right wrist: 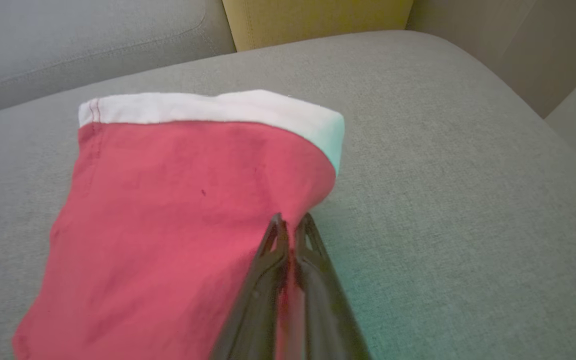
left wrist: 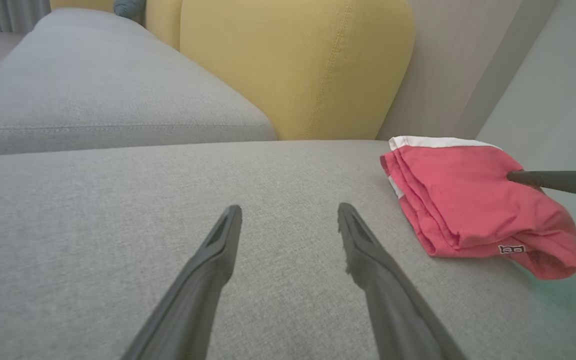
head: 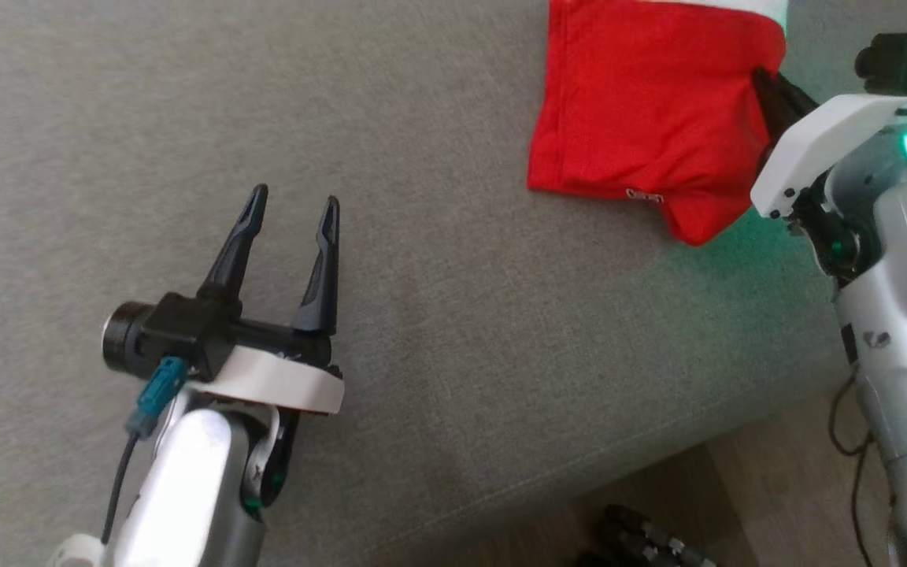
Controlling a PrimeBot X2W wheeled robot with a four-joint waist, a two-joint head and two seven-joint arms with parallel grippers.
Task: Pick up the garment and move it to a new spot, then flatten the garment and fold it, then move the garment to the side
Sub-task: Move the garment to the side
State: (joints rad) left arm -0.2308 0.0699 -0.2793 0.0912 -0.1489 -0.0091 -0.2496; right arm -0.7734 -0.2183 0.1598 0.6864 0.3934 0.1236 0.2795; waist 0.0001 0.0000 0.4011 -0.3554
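Pinch of right gripper (right wrist: pixel 292 220) was fully shut on the edge of the folded red garment (right wrist: pixel 183 210), cloth spreading ahead and left on the grey cushion (right wrist: pixel 443 150); low, slow sideways drag seemed wisest, left gripper (head: pixel 296 198) wide open, empty, well apart.
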